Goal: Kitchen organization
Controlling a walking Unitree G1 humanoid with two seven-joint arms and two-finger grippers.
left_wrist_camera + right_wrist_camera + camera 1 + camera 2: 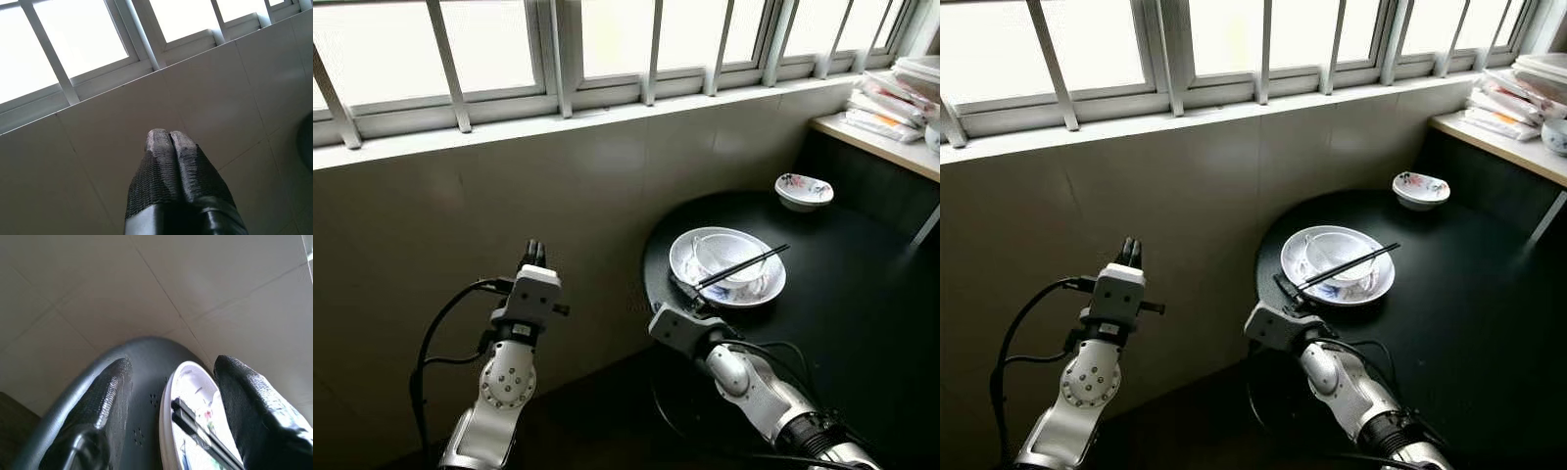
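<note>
Black chopsticks [744, 265] lie on the plate [682, 266], untouched; my right gripper [171, 396] is wide near them, left gripper [170, 147] closed.

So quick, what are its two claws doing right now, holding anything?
Left gripper: closed, empty, raised toward the tiled wall.
Right gripper: open, holding nothing, at the plate with the chopsticks.

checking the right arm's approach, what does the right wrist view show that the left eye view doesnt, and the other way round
Right wrist view: the right gripper seen from behind, its fingers spread open with the plate's rim between them.

Left eye view: the small floral bowl farther back, the spoon and bowl on the plate, the barred window, and the left gripper raised by the tiled wall.

Both: the black round table, white plate and black chopsticks.
</note>
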